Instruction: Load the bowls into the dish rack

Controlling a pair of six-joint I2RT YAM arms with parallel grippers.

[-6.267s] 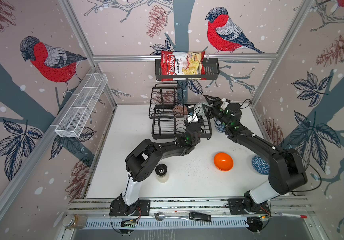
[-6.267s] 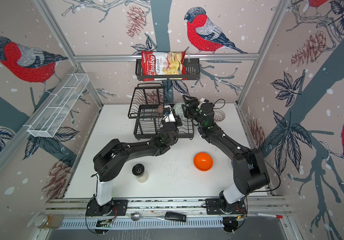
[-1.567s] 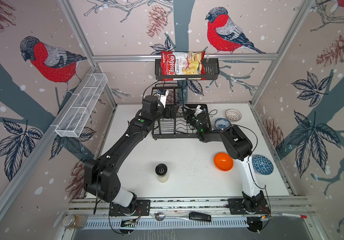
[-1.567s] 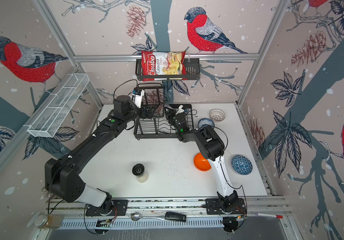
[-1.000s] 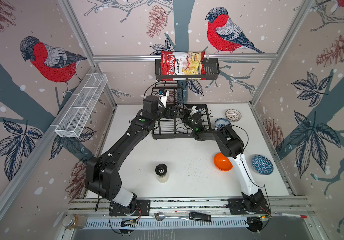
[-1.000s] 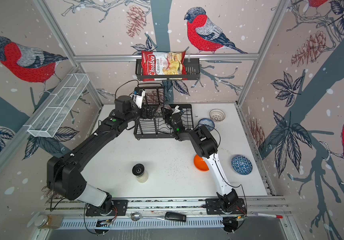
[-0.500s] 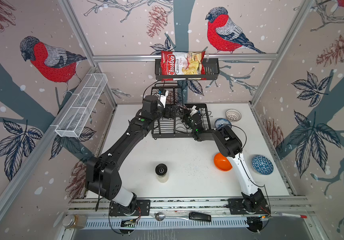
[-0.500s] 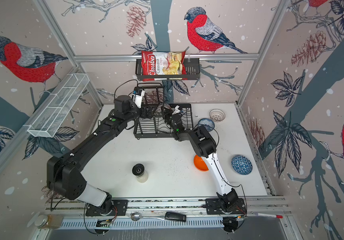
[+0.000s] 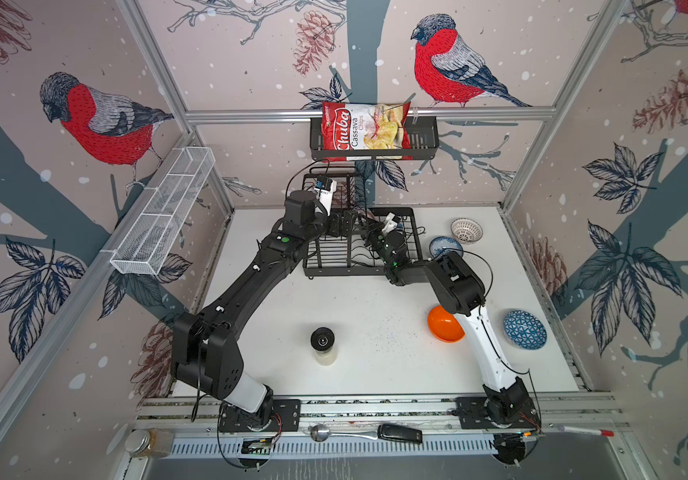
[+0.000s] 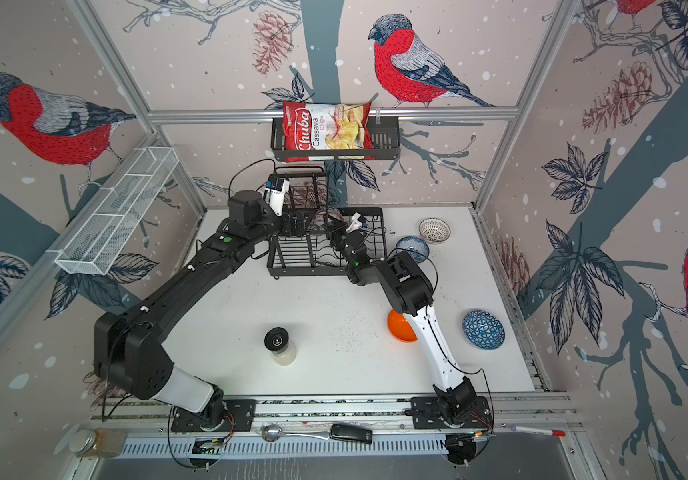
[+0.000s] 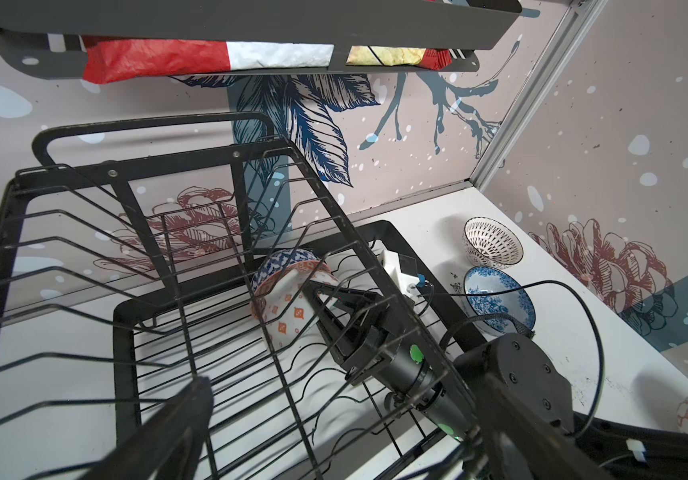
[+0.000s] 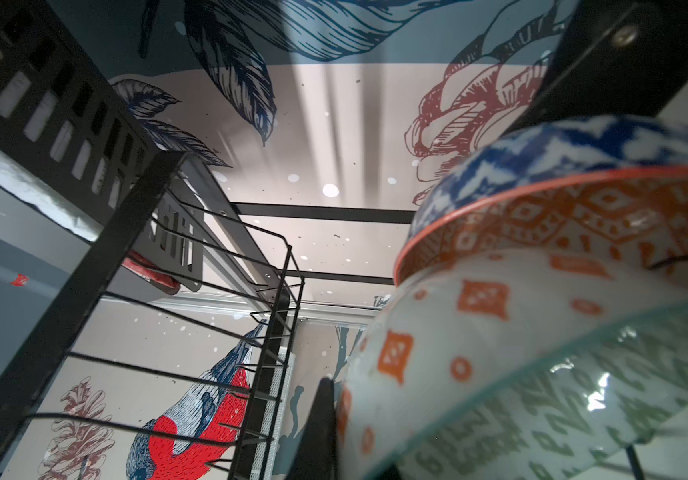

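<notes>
Two bowls stand on edge, nested against each other, in the lower tray of the dish rack (image 9: 334, 272): a blue-white bowl (image 11: 269, 268) farthest back, then the orange-white bowl (image 11: 288, 311), grey-green inside (image 12: 562, 407), nearest the right gripper (image 11: 314, 289). We see that gripper reaching low into the tray under the upper basket (image 11: 147, 166). Its jaws are clenched, and from the right wrist view we take it they pinch the rim of the orange-white bowl, though the contact itself is hidden.

The left gripper (image 9: 344, 222) hangs by the front of the upper basket, above the tray. Its jaws are spread wide and hold nothing.

Four more bowls sit on the desk (image 9: 375, 316), outside the rack. A blue floral bowl (image 9: 444, 246) is just beside the tray's right end, and the lattice bowl (image 9: 466, 230) is near it towards the back corner. The plain orange bowl (image 9: 442, 326) lies partly under the right arm, with a blue geometric bowl (image 9: 524, 329) further right. A black-lidded jar (image 9: 323, 340) stands well apart at mid-desk
</notes>
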